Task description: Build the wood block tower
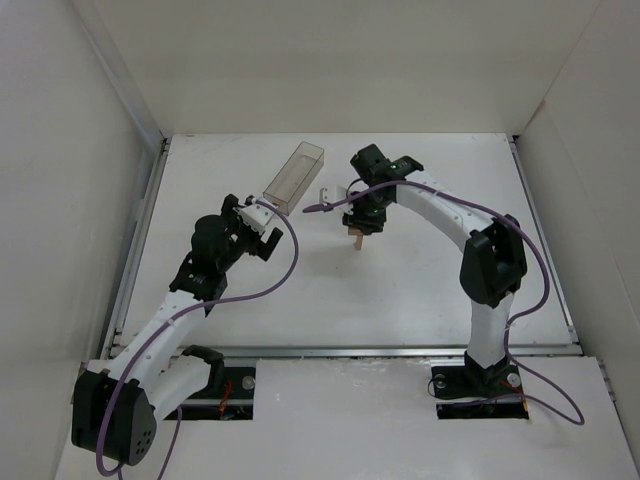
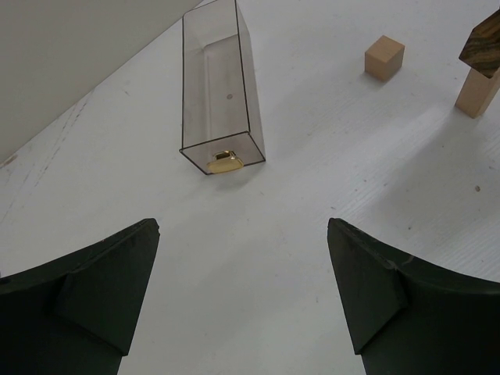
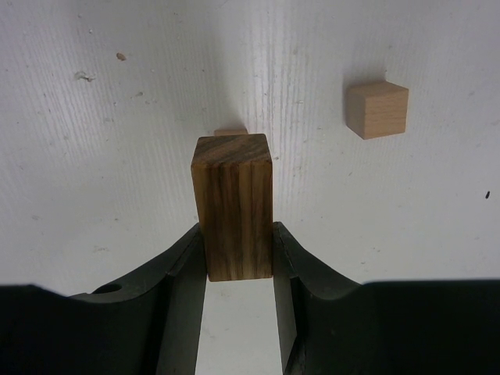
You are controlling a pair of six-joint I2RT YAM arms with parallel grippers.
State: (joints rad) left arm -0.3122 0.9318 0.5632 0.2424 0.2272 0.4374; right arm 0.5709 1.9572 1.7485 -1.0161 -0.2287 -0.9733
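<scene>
My right gripper (image 3: 237,233) is shut on a dark-grained wooden block (image 3: 233,205), held level. Directly under it a light-tan block (image 3: 230,130) just peeks out. In the left wrist view the dark block (image 2: 484,41) is on top of the upright tan block (image 2: 476,92); I cannot tell whether they touch. In the top view this small stack (image 1: 356,239) is under the right gripper (image 1: 363,224) near the table's middle. A loose light-tan cube (image 3: 377,109) lies beside it, also in the left wrist view (image 2: 384,58). My left gripper (image 2: 242,266) is open and empty, left of the stack (image 1: 262,228).
A clear plastic rectangular box (image 1: 295,175) lies on its side at the back left, its closed end with a brass latch (image 2: 224,160) facing the left gripper. White walls enclose the table on the left, back and right.
</scene>
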